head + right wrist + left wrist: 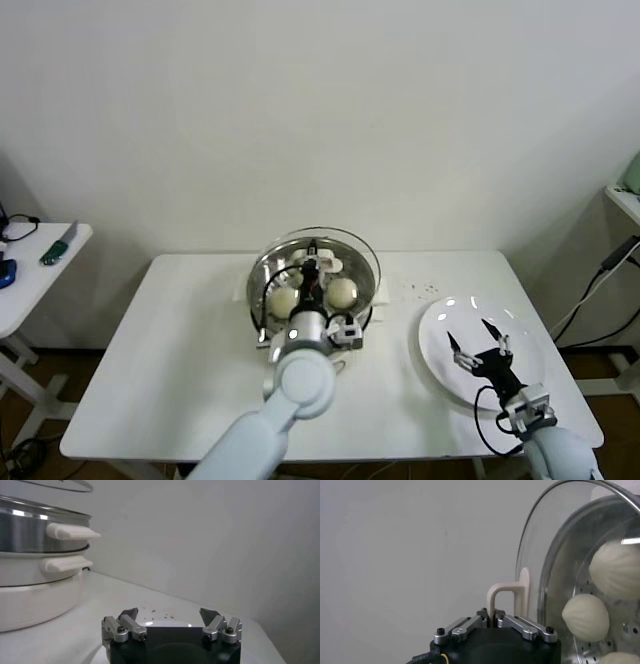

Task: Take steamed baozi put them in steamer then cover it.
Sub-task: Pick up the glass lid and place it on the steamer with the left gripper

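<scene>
Since the baozi [341, 292] already sit in the steamer [366, 262], left gripper [318, 270] fingers clamp the cover [532, 570] handle above it; right gripper [476, 342] idles over the plate [535, 345], fingers apart

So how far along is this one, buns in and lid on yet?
Done: baozi lie in the steamer; the plate is empty. In hand: the left gripper is shut on the cover handle, above the steamer. Left: seat it. The right gripper waits open over the plate.

Bare test room (lab-like): plain white wall [320, 100], white tables [180, 330]
</scene>
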Controlling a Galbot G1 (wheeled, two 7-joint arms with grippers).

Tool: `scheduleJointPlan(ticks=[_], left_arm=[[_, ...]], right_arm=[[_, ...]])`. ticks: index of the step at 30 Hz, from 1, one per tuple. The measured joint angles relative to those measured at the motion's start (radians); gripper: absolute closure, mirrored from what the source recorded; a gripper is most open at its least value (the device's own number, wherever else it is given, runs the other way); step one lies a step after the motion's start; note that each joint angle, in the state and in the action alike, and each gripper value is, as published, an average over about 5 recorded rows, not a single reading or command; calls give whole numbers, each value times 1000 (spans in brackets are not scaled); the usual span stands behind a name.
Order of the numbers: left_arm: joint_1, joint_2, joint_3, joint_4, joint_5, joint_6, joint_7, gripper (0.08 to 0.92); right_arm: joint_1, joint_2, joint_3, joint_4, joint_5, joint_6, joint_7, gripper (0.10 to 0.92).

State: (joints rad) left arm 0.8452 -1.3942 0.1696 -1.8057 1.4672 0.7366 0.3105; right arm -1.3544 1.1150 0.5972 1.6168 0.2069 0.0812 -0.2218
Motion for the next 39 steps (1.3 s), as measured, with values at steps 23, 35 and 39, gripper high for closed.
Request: scheduleJointPlan(ticks=[23, 35, 39], left_arm=[[-13, -10, -8, 101, -15, 0, -28, 850], [-21, 3, -10, 122, -41, -1, -50, 850], [-21, 10, -5, 124, -49, -1, -55, 850]], right_arm=[[-3, 21, 18, -5, -8, 6, -7, 203], [5, 21, 7, -5, -16, 4, -8, 203], [6, 24, 6, -6, -17, 4, -8, 203]])
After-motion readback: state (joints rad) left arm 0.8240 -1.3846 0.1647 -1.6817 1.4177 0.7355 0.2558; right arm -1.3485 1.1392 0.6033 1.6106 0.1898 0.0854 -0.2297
